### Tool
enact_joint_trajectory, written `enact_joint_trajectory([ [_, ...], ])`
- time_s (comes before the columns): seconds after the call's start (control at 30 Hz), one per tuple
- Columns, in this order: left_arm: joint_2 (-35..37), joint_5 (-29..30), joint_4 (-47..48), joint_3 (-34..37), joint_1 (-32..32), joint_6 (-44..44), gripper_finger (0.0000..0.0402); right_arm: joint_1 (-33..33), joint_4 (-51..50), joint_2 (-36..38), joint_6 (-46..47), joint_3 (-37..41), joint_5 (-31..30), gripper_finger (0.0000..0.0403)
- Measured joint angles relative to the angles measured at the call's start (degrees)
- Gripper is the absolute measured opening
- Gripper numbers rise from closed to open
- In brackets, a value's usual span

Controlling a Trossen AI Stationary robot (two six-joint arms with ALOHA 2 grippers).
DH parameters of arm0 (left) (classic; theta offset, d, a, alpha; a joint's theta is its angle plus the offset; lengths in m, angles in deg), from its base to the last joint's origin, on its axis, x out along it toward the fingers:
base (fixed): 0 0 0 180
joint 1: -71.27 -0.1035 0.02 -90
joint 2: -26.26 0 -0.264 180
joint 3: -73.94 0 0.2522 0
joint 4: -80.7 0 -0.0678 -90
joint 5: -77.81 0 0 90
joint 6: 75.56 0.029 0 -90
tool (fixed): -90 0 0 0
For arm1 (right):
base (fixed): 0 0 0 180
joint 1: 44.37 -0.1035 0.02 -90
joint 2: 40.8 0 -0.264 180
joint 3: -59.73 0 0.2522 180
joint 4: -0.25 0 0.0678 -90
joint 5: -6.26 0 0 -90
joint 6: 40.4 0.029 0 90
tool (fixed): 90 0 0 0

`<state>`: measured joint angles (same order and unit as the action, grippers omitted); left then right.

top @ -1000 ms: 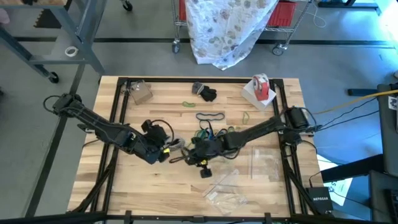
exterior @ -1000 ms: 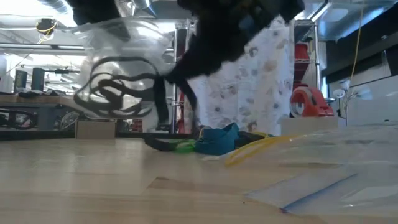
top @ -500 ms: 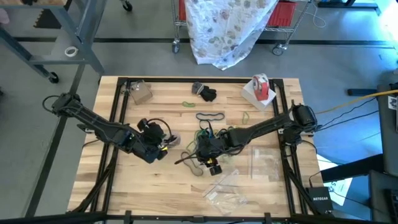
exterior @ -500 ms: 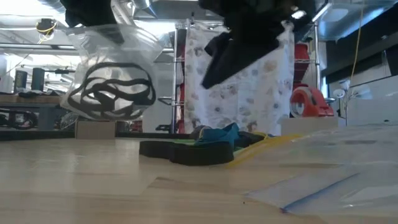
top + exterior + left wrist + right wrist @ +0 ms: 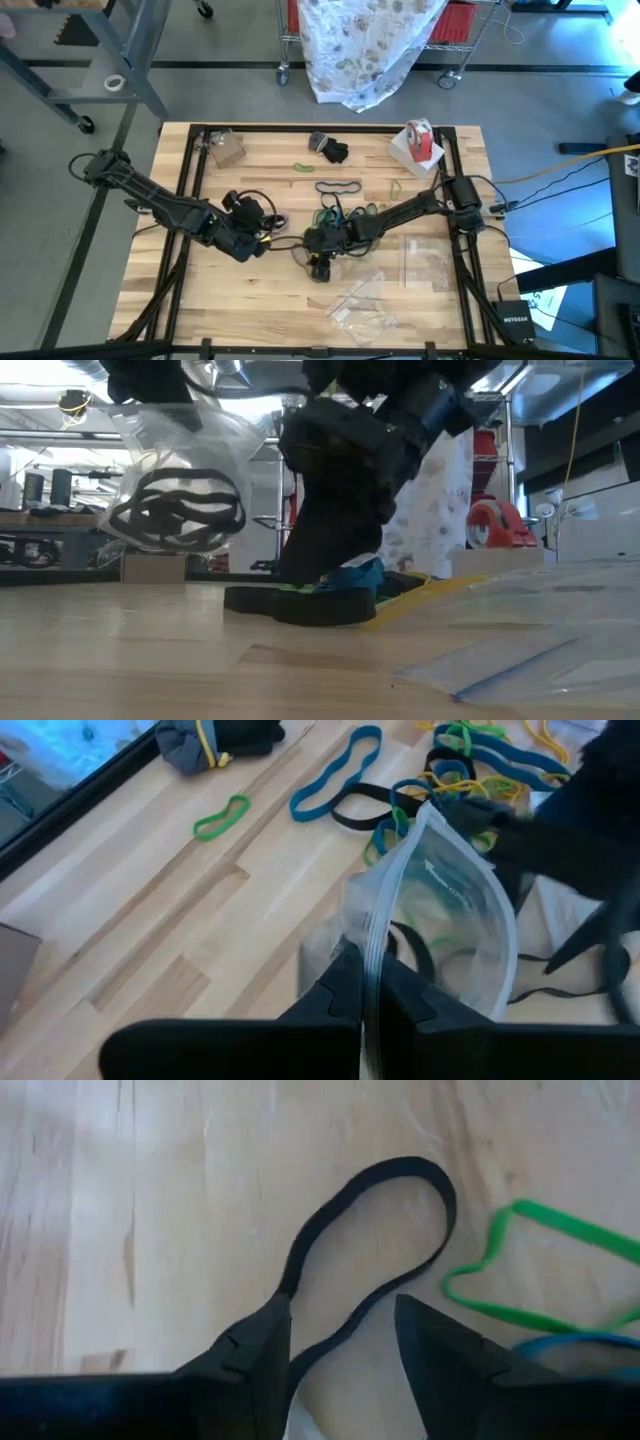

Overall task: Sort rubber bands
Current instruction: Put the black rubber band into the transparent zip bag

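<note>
My left gripper is shut on a clear plastic bag that holds several black rubber bands and is lifted above the left middle of the table. My right gripper is open and low over a black rubber band that lies flat on the wood; one strand runs between its fingers. A pile of teal, green, yellow and black bands lies just beyond it. In the left wrist view a teal band and a small green band lie loose. My left gripper pinches the bag's zip edge between its two fingers. The bag is lifted clear and hangs below them with its mouth gaping. My right gripper: one strand of the black band ends at a fingertip, and I cannot tell whether they touch.
Flat clear bags lie on the near right of the table. At the far edge stand a red-and-white tape roll, a small cardboard box and a dark bundle. Black frame rails run along both sides.
A black band that hung beside the bag a second ago has dropped and now lies flat on the table. My right gripper came down almost straight, onto that band. The bag has stayed lifted.
</note>
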<state>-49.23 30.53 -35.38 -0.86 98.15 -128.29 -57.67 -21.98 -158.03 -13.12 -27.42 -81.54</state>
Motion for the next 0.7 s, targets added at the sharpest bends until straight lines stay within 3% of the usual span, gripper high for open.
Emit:
enact_joint_trajectory([
  [0.7,0.00,-0.04,-4.76,0.02,0.13,5.17,0.0000,0.20,4.85,-3.06,6.98,0.00,-1.11,0.0173],
])
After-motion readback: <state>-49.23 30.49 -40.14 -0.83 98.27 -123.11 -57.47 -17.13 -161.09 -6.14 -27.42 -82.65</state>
